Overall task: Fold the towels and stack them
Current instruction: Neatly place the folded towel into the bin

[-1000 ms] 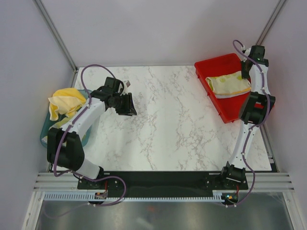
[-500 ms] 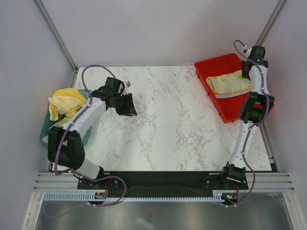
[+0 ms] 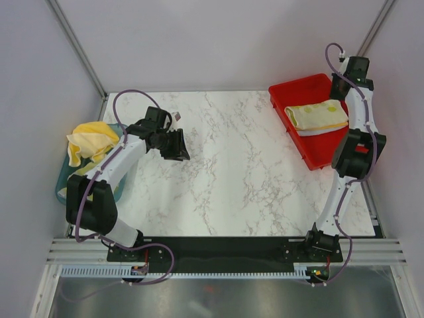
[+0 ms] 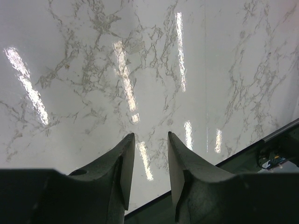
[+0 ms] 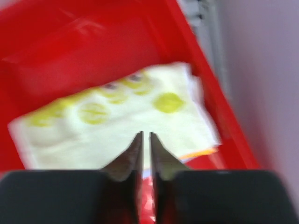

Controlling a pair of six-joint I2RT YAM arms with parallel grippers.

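A folded white towel with yellow-green print (image 3: 317, 116) lies flat in the red tray (image 3: 301, 89). In the right wrist view this towel (image 5: 117, 116) sits below my fingertips, free of them. My right gripper (image 3: 340, 86) hovers over the tray's far right corner; its (image 5: 145, 134) jaws stand a narrow gap apart with nothing between them. A crumpled yellow towel (image 3: 89, 139) heaps in the teal tub (image 3: 63, 182) at the left. Just right of the tub, my left gripper (image 3: 177, 147) hangs over bare marble, and it (image 4: 150, 135) is open and empty.
The red tray's wall (image 5: 219, 121) runs close along the right side of the enclosure. Grey walls and metal frame posts bound the marble table (image 3: 232, 172). The table's dark near edge (image 4: 243, 149) shows in the left wrist view.
My right gripper has let go of the printed towel, parted its jaws slightly and lifted back toward the far right corner. The towel now lies flat. The left arm has not moved.
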